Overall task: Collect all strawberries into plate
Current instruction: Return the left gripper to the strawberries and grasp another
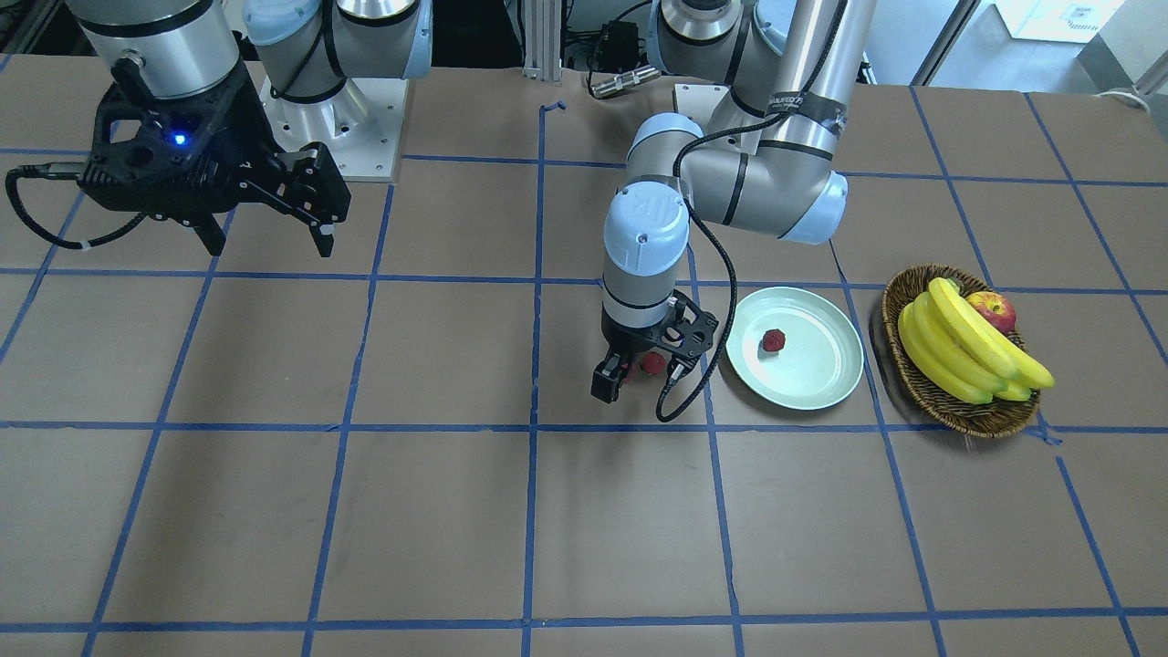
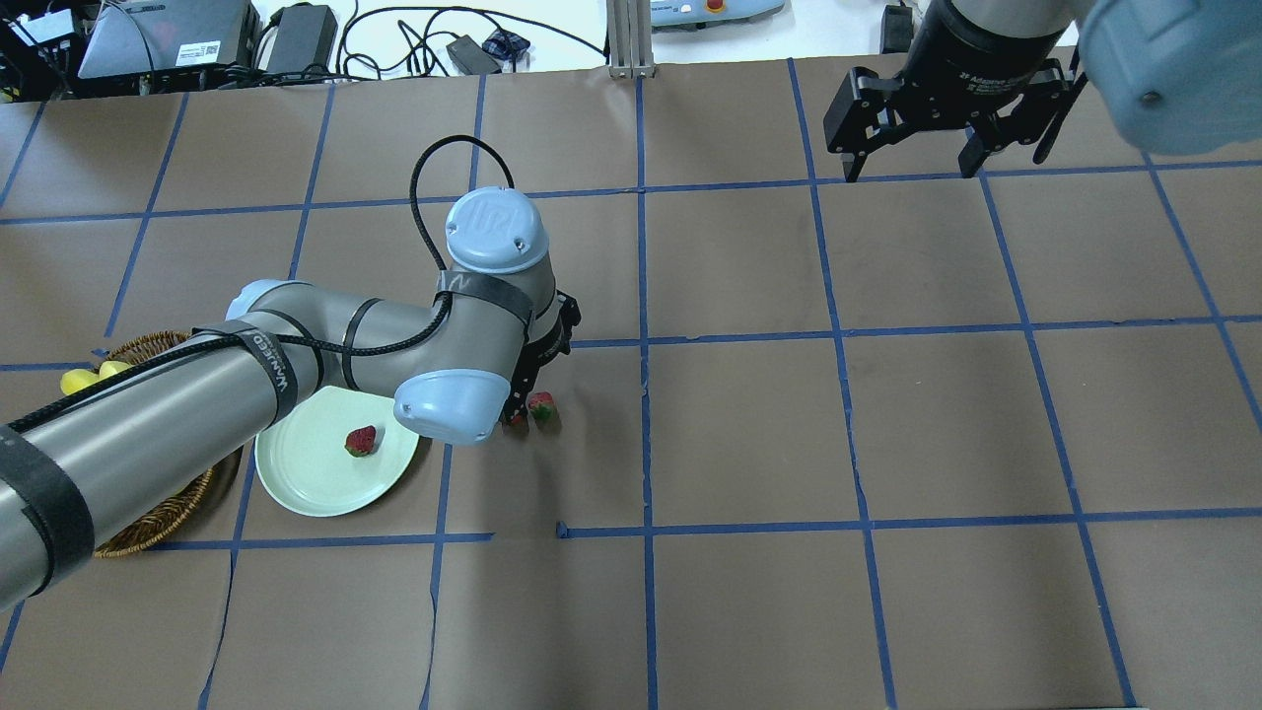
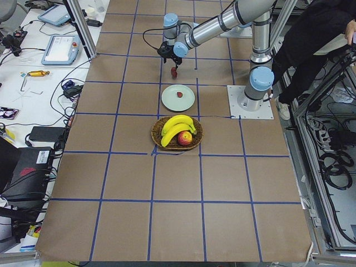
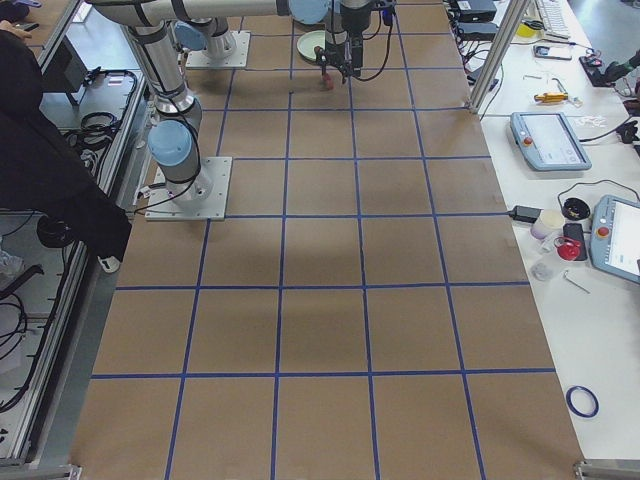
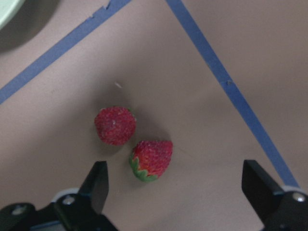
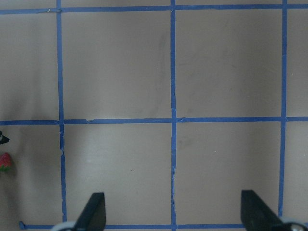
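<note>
The left gripper [image 5: 176, 185] hangs low over the table [image 1: 456, 511], its 2 fingers spread wide with nothing between the pads. In the left wrist view, 2 strawberries lie on the brown paper just beyond the fingertips, inside the span of the gap. One is a capped strawberry [image 5: 150, 159] with its green leaves pointing to 7 o'clock. The other is a round strawberry [image 5: 115, 125] at 10 o'clock of it. The 2 lie close enough that I cannot tell whether they touch. Neither finger touches a berry.

The 3rd strawberry [image 1: 774, 340] lies inside the plate [image 1: 821, 379], a little to 9 o'clock of the plate's centre in the front-facing view. In that view the plate sits near the left gripper, at 3 o'clock of it. In the overhead view the arm's elbow covers part of the plate's rim.

A wicker basket [image 1: 922, 392] stands just beside the plate at 3 o'clock in the front-facing view, apart from it. It holds bananas [image 1: 958, 351] and an apple [image 1: 993, 310].

The right gripper [image 2: 909, 170] hovers at 1 o'clock of the overhead view, well apart from the berries and the plate. Its fingers are spread and empty. Its wrist view shows mostly brown paper crossed by blue tape [image 6: 172, 120].

A person in dark clothes [image 3: 311, 33] stands by the robot's base.
</note>
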